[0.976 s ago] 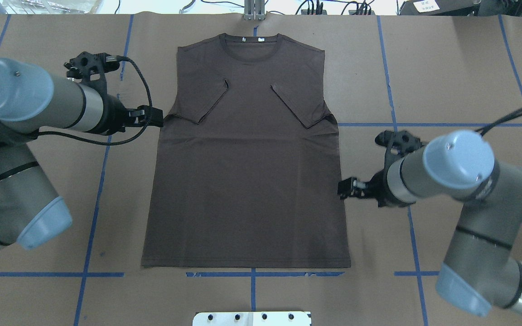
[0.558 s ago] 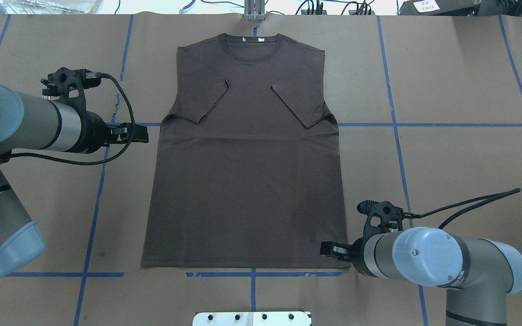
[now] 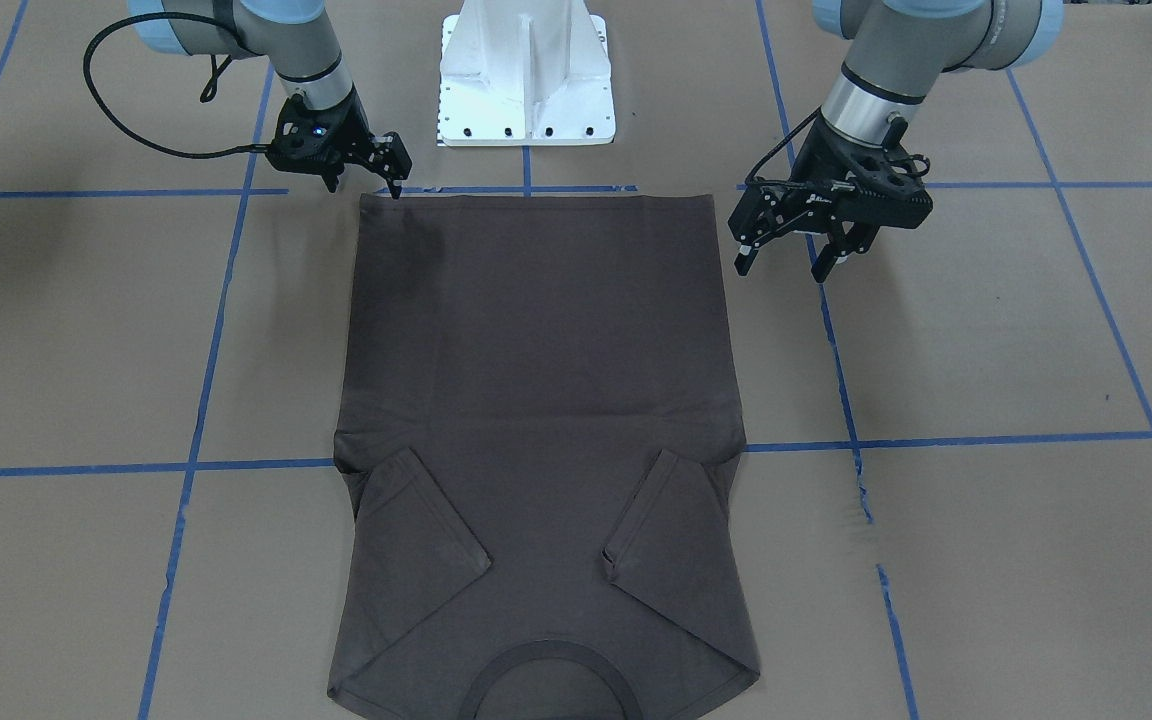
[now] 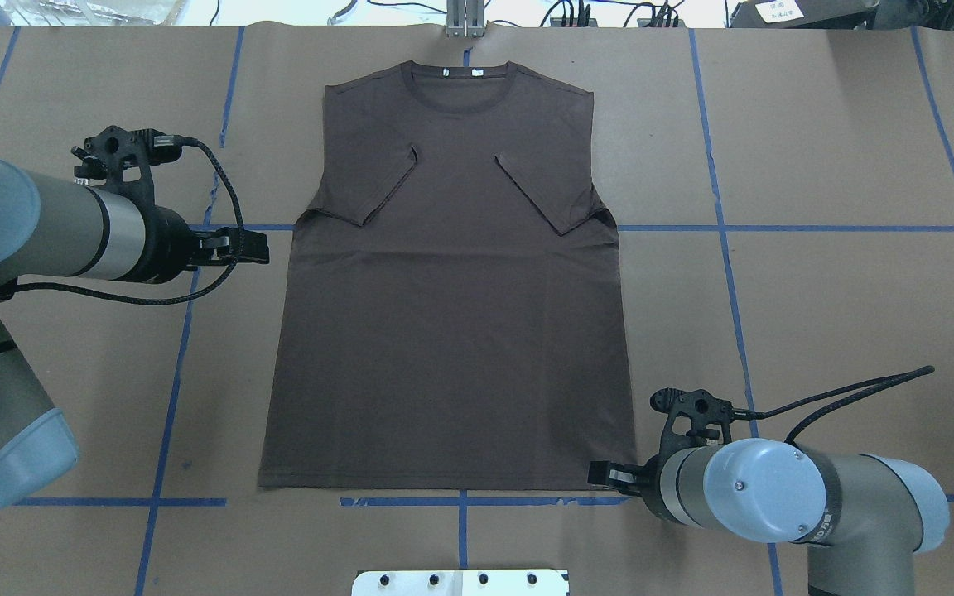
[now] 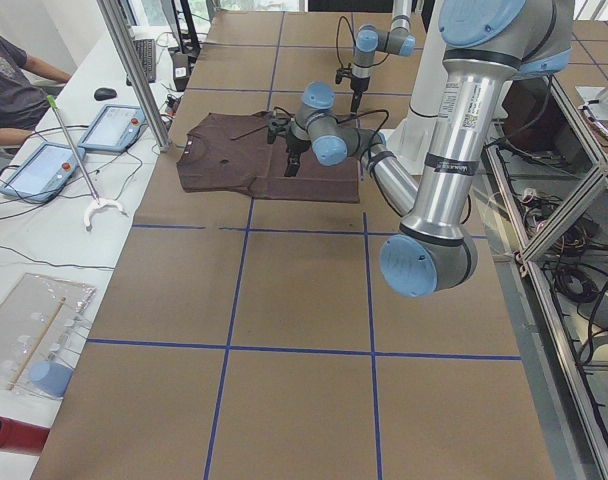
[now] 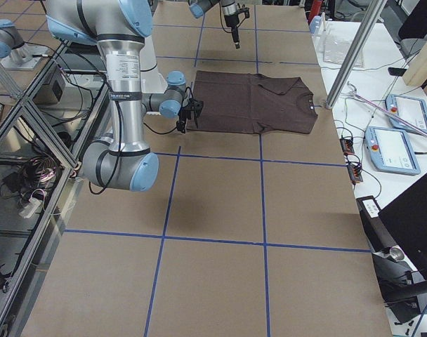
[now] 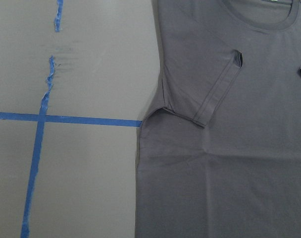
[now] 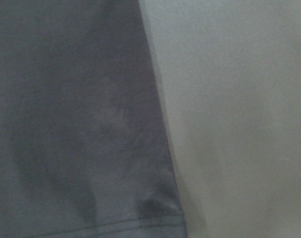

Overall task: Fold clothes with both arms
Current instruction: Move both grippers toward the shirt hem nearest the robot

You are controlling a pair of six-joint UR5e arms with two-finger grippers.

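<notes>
T-shirt (image 4: 452, 331) flat on brown taped table (image 4: 841, 290)

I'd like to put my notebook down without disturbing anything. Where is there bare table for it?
Bare paper lies either side of the T-shirt, at its collar end, past the blue tape lines. Crowded: left gripper hovering beside it, right gripper at the hem corner, pedestal base near the hem.

Flat T-shirt (image 3: 536, 330), sleeves folded inward; right end effector (image 3: 368, 178) seemingly at its hem corner, left end effector (image 3: 779, 268) spread alongside.
</notes>
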